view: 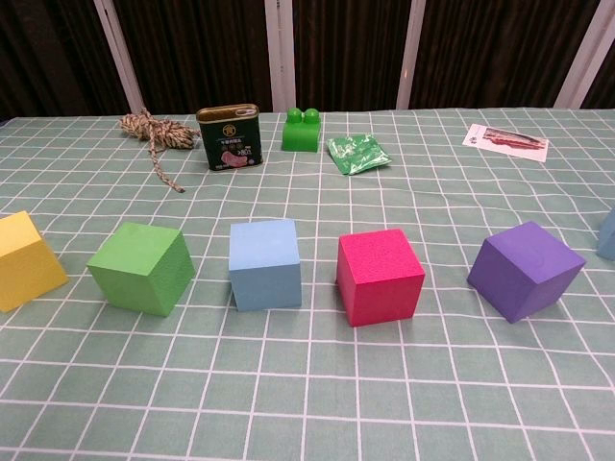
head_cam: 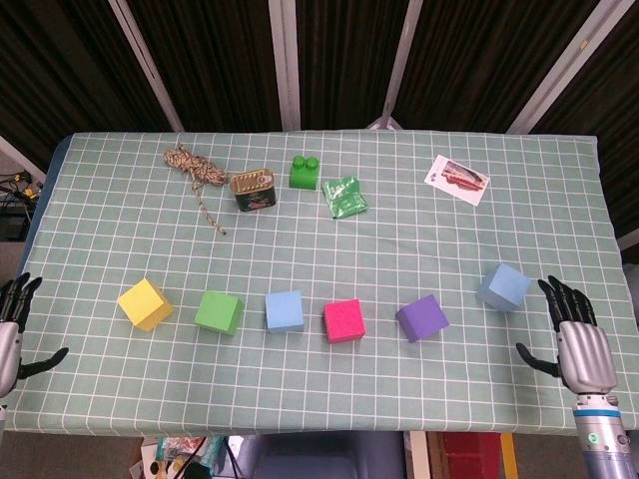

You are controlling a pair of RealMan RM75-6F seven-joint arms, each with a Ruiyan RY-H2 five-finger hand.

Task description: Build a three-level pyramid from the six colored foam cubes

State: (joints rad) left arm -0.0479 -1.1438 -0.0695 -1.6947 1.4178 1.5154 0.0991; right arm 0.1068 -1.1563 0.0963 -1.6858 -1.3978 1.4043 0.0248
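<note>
Six foam cubes lie apart in a loose row on the checked cloth: yellow cube [head_cam: 145, 303] [view: 24, 259], green cube [head_cam: 219, 311] [view: 141, 267], light blue cube [head_cam: 285, 310] [view: 265, 262], pink cube [head_cam: 343, 320] [view: 380, 276], purple cube [head_cam: 422, 317] [view: 526, 269], and a second light blue cube [head_cam: 503, 287] [view: 607, 235] at the right. My left hand [head_cam: 12, 324] hovers at the table's left edge, fingers spread, holding nothing. My right hand [head_cam: 577, 334] is open just right of the far-right blue cube, not touching it. The chest view shows neither hand.
Along the back of the table lie a coil of rope [head_cam: 195, 170] [view: 149, 132], a tin can [head_cam: 254, 189] [view: 230, 136], a green toy brick [head_cam: 305, 172] [view: 301, 130], a green packet [head_cam: 344, 196] [view: 356, 153] and a printed card [head_cam: 457, 179] [view: 505, 140].
</note>
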